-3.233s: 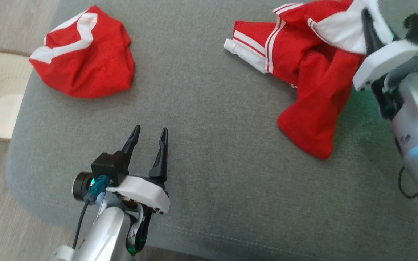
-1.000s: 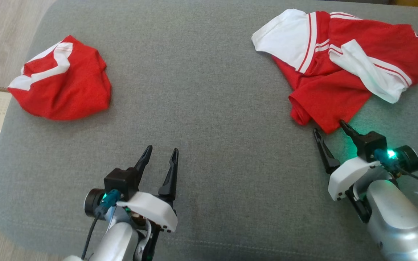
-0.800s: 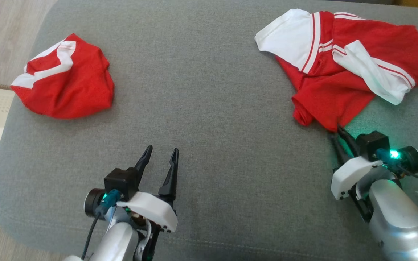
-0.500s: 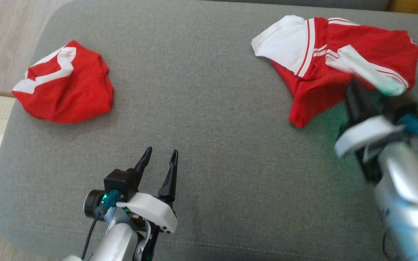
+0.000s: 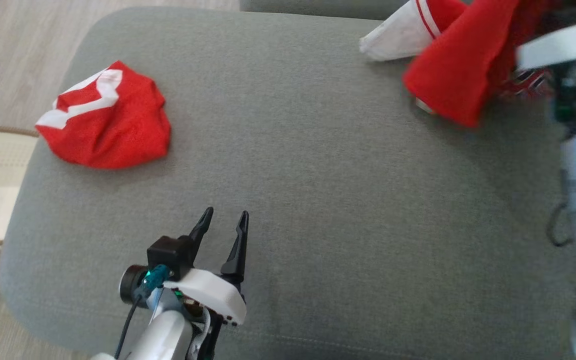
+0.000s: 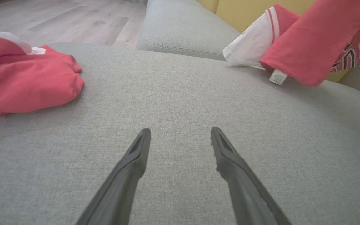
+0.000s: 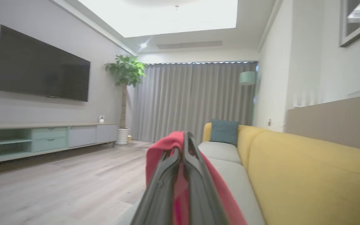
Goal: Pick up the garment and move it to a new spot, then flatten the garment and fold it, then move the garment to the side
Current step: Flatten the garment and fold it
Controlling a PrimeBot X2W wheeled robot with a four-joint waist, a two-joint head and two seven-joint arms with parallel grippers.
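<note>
Grey cushion (image 5: 318, 175), yellow sofa (image 7: 308, 175) w/ teal pillow (image 7: 224, 132), TV (image 7: 42, 65), plant (image 7: 125, 70) by curtains (image 7: 192, 100).

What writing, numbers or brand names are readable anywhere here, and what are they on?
No text here reads clearly.
On the lifted garment, a dark-and-white print: too blurred to read.
Its small white tag: too small to read.

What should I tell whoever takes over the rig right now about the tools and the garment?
Right tool: shut on the red-and-white jersey, which hangs above the grey cushion's far right.
Left tool: open, empty, over the cushion's near side.
A second red garment lies bunched at far left.
Done: pickup. Left: set down at a new spot, flatten, fold, move aside.
</note>
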